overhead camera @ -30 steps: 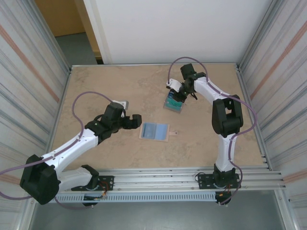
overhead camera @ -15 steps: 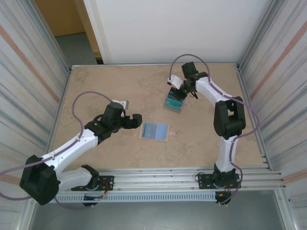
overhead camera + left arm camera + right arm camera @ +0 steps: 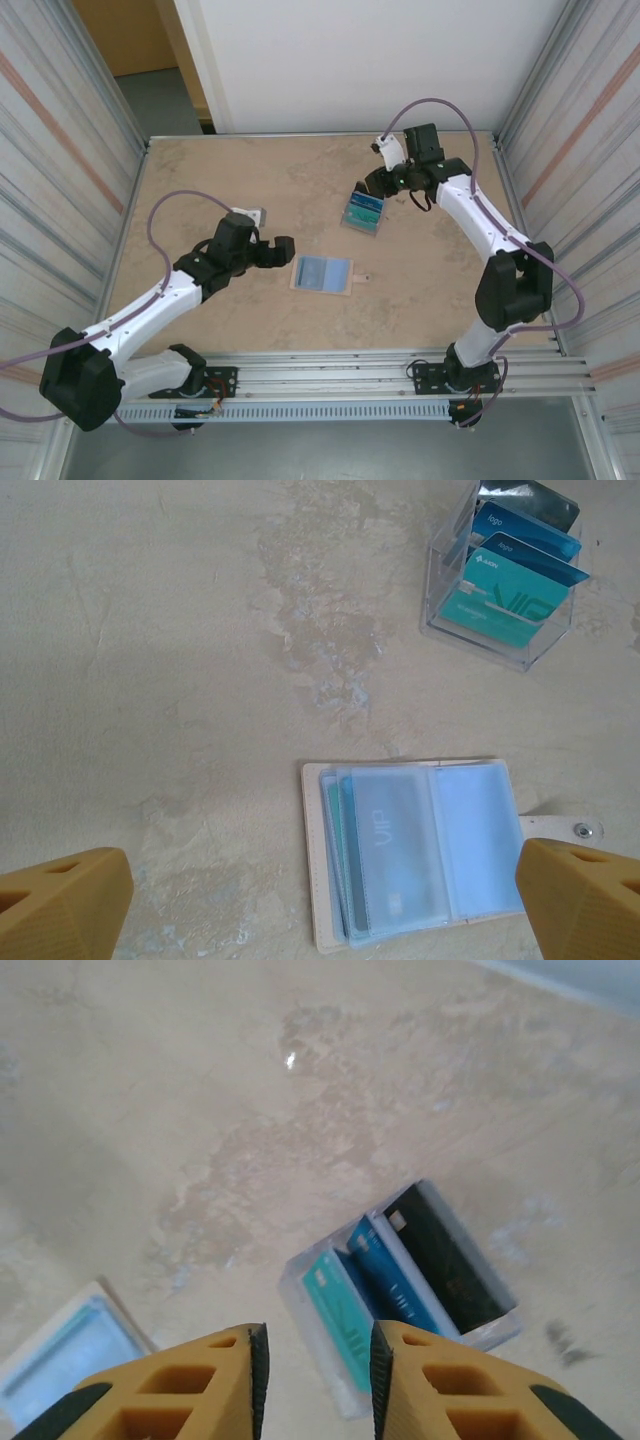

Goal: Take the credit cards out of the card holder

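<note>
Hovering spread wide by the card holder (image 3: 322, 273), the left gripper (image 3: 283, 252) may drag it along rather than free the credit cards (image 3: 385, 855); right gripper (image 3: 315, 1345) slightly parted, empty.

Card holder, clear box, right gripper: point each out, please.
card holder (image 3: 470, 840): left wrist view, on its light blue inside.
clear box (image 3: 436, 605): left wrist view, on its left wall.
right gripper (image 3: 315, 1345): right wrist view, midway between its fingertips.

Left pincer (image 3: 285, 251) wide, right pincer (image 3: 318, 1368) narrow
</note>
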`<act>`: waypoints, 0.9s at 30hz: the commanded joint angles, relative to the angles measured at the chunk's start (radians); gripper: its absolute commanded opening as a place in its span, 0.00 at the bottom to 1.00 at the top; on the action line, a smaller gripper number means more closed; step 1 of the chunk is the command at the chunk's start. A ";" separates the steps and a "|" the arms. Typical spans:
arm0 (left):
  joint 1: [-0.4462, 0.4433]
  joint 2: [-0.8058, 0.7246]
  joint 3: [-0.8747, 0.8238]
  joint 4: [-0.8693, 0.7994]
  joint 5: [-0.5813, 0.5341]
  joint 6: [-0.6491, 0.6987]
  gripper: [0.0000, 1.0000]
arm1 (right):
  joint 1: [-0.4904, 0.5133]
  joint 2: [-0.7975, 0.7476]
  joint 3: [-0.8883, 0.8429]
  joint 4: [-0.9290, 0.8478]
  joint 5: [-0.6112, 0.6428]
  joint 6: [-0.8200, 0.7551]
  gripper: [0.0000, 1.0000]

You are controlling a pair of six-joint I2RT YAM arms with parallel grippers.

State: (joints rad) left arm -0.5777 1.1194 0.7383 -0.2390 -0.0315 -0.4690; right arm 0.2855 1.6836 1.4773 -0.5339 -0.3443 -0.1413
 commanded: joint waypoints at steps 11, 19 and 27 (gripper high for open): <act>0.012 -0.037 -0.019 0.001 0.007 -0.012 0.99 | 0.021 0.223 -0.008 -0.082 -0.056 0.193 0.25; 0.012 -0.040 -0.022 0.000 0.005 -0.014 0.99 | 0.035 0.315 0.046 -0.107 0.018 0.195 0.25; 0.015 -0.042 -0.024 -0.003 0.006 -0.017 0.99 | 0.025 0.327 0.087 -0.099 0.042 0.212 0.25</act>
State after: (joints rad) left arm -0.5747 1.1065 0.7246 -0.2386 -0.0265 -0.4751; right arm 0.3183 2.0052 1.5261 -0.6178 -0.3202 0.0456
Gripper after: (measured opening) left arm 0.987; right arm 0.246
